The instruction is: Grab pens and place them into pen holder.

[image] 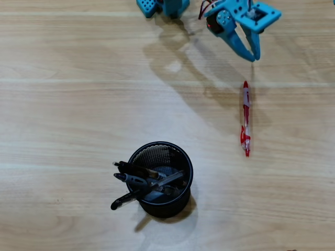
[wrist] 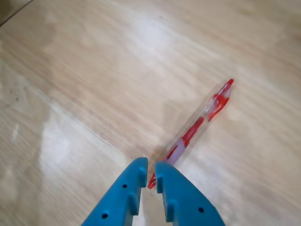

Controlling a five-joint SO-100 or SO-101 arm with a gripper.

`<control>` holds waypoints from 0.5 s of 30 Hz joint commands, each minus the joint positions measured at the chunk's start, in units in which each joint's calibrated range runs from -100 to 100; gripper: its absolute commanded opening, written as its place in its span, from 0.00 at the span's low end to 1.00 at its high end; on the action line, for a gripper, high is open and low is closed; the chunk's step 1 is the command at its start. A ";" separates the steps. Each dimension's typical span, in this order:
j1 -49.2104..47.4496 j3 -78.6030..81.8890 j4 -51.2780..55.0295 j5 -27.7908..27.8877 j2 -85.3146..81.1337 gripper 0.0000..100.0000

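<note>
One red pen (image: 245,118) is lying flat on the counter (image: 63,104), just below the pincer (image: 253,56) in the overhead view, with its near end almost under the fingertips and its length running straight away from them. In the wrist view the red pen (wrist: 197,127) is stretching up and to the right from the pincer (wrist: 150,165), its closest tip showing in the narrow gap between the two blue fingers (wrist: 129,188), which are standing nearly together with only a thin slit between them. Whether they are touching the pen I cannot tell; it is resting on the wood and nothing is being lifted. Three dark pens (image: 137,182) are sitting in the pen holder (image: 184,194), well away from the pincer, down and to the left in the overhead view, their ends leaning out over its left rim.
</note>
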 commanded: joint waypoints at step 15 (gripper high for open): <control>0.39 -55.89 43.08 -7.34 34.15 0.02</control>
